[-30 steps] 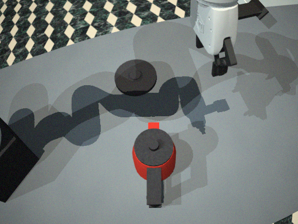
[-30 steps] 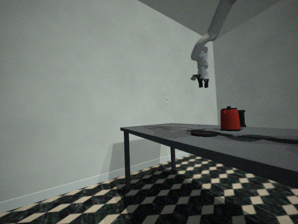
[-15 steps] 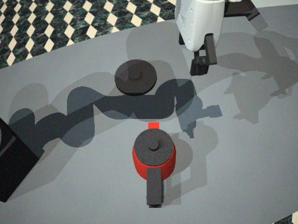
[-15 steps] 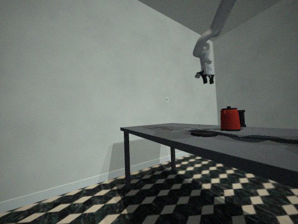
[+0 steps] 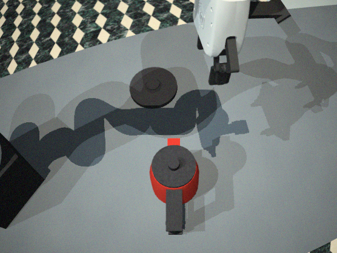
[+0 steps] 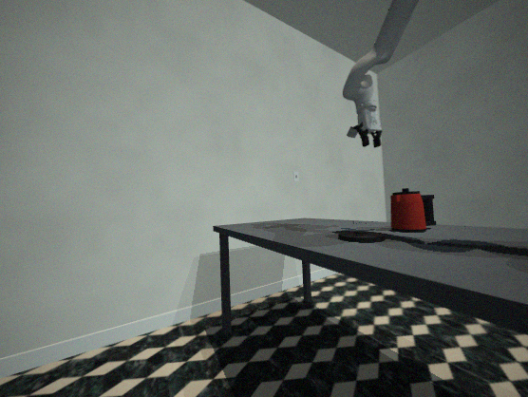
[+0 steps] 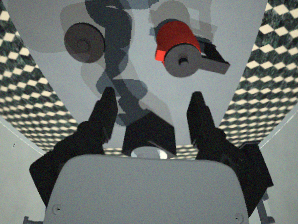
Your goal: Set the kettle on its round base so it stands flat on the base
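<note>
The red kettle (image 5: 174, 178) (image 6: 407, 212) (image 7: 174, 38) stands upright on the table with a dark lid, a knob and a dark handle (image 5: 174, 213) (image 6: 428, 209) (image 7: 214, 60). The round dark base (image 5: 153, 87) (image 6: 362, 236) (image 7: 84, 42) lies flat with its stud up, apart from the kettle. My gripper (image 5: 222, 68) (image 6: 369, 139) (image 7: 152, 100) is open and empty. It hangs high above the table, well clear of both.
The grey table (image 5: 273, 181) (image 6: 475, 266) stands on thin legs over a checkered floor. A black block (image 5: 15, 181) sits at the table's left edge in the top view. The table's far edge runs close behind the base.
</note>
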Action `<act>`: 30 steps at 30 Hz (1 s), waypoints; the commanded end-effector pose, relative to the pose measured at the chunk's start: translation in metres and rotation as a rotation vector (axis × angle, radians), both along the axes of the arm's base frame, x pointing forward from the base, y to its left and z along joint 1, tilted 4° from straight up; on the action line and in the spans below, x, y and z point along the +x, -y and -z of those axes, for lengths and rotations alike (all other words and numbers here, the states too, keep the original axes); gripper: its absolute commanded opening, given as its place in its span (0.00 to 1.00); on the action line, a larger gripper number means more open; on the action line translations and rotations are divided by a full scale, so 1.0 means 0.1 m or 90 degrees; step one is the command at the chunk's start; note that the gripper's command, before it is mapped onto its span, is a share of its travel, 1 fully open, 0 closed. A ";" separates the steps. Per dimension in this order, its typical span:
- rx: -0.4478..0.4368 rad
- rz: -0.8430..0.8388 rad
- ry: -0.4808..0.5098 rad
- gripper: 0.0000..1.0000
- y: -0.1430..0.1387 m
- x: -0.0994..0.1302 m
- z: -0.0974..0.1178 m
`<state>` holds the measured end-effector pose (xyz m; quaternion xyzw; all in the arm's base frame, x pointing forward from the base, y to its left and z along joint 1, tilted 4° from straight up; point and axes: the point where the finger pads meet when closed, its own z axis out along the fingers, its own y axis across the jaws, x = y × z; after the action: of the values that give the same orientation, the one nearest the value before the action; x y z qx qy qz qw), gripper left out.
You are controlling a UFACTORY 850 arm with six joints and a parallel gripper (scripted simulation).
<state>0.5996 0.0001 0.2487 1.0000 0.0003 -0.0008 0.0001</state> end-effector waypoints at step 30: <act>-0.024 -0.044 0.011 0.81 0.13 0.03 0.01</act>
<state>0.6013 -0.0086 0.2474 0.9996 0.0236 0.0040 0.0128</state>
